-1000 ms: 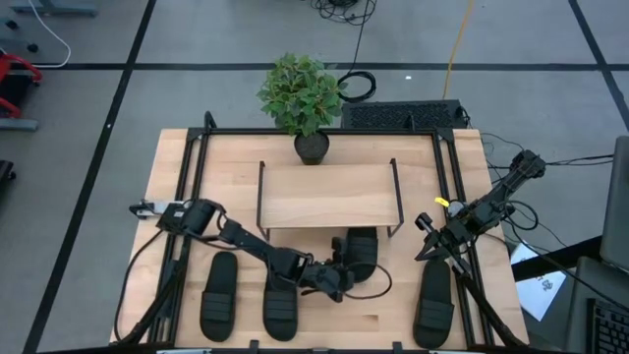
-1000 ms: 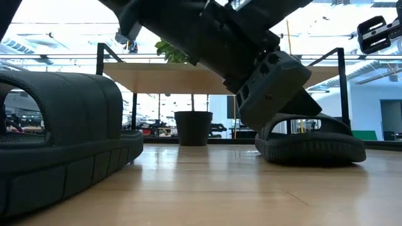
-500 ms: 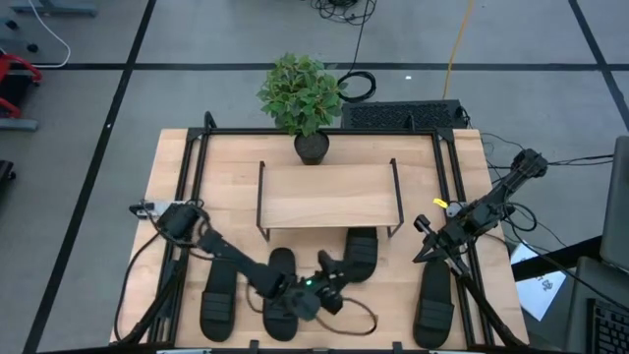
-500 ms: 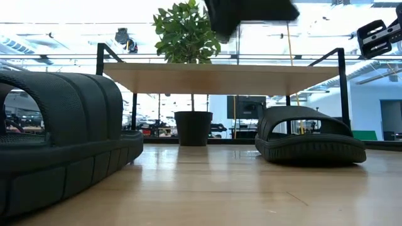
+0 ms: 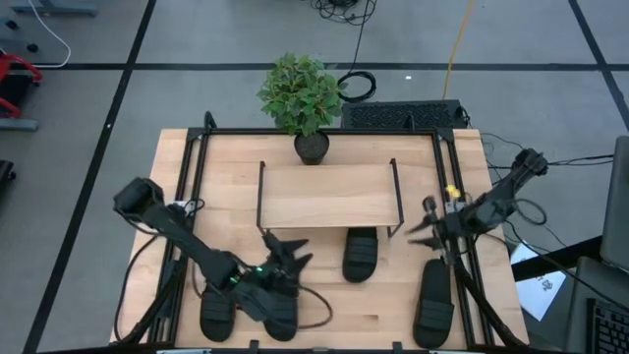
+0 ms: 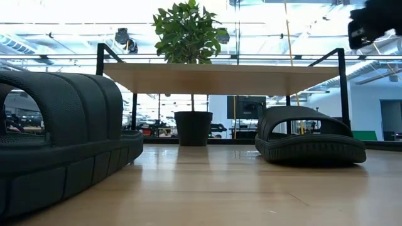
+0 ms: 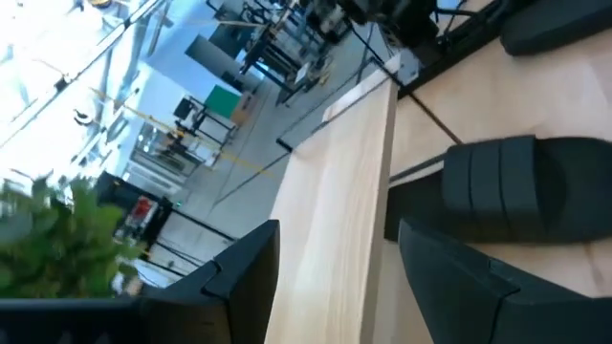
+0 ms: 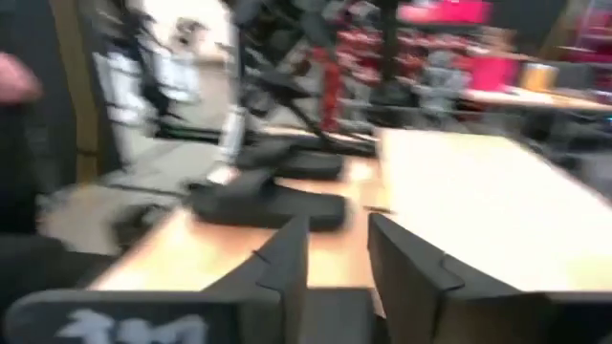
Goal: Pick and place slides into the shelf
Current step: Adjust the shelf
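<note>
One black slide [image 5: 360, 254] lies flat on the table, its far end under the front edge of the shelf [image 5: 329, 195]; the low view shows this slide [image 6: 311, 142] below the shelf's plank [image 6: 220, 78]. Two more slides [image 5: 216, 309] [image 5: 284, 317] lie at the near left, partly hidden by my left arm. Another slide [image 5: 433, 293] lies at the near right. My left gripper [image 5: 287, 248] hovers open above the table, left of the placed slide, with nothing between its fingers [image 7: 244, 277]. My right gripper [image 5: 425, 224] hangs open by the shelf's right end.
A potted plant [image 5: 303, 98] stands behind the shelf at the table's far edge. Black rails [image 5: 189, 187] run along the table's left and right sides. Bare wood shows between the placed slide and the near-right slide.
My left gripper has let go of the slide in front of the shelf, risen, and drawn back toward the table's left. That slide stays flat where it lay. My right gripper has turned at the wrist, risen a little and opened.
</note>
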Motion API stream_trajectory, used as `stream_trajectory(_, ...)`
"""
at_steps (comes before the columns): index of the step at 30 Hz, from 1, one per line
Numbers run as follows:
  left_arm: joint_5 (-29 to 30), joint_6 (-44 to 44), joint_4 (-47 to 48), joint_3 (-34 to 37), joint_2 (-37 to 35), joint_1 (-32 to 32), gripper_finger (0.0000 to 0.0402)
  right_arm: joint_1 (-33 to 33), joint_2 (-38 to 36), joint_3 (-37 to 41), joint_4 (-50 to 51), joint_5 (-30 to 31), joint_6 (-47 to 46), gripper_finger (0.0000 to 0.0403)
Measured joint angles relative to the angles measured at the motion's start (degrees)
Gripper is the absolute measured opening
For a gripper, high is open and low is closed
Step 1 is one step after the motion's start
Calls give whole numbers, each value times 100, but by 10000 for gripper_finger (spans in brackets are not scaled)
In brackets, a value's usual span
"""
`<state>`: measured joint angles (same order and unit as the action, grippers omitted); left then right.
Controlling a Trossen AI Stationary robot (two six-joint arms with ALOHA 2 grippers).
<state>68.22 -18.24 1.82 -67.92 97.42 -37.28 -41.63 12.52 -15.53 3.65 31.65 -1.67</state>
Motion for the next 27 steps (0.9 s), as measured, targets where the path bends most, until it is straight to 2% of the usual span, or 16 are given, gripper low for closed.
stream_trajectory(1,1,82,-54,205,-137,-4,223,0,40,-163,252,146,17,115)
stream_trajectory(3,-3,141,-336,596,-363,-2,223,-4,107,-492,577,62,261,124)
stream_trajectory(6,60,44,-801,1107,-631,7,223,-11,243,-1057,808,147,365,109)
stream_trajectory(8,107,7,-949,1387,-786,2,223,-9,353,-1406,1552,671,-41,76)
stream_trajectory(11,327,-6,-1006,1645,-966,13,223,-3,557,-1823,2909,1354,-1146,15)
stream_trajectory(15,848,-358,-1010,1773,-1224,28,223,-1,852,-1982,3910,1912,-2074,4)
stream_trajectory(19,1140,-739,-1160,1775,-1525,42,223,4,961,-1980,4106,2224,-2523,2)
stream_trajectory(27,1727,-201,-1152,1775,-1803,35,223,4,1045,-1516,3839,2035,-2782,1)
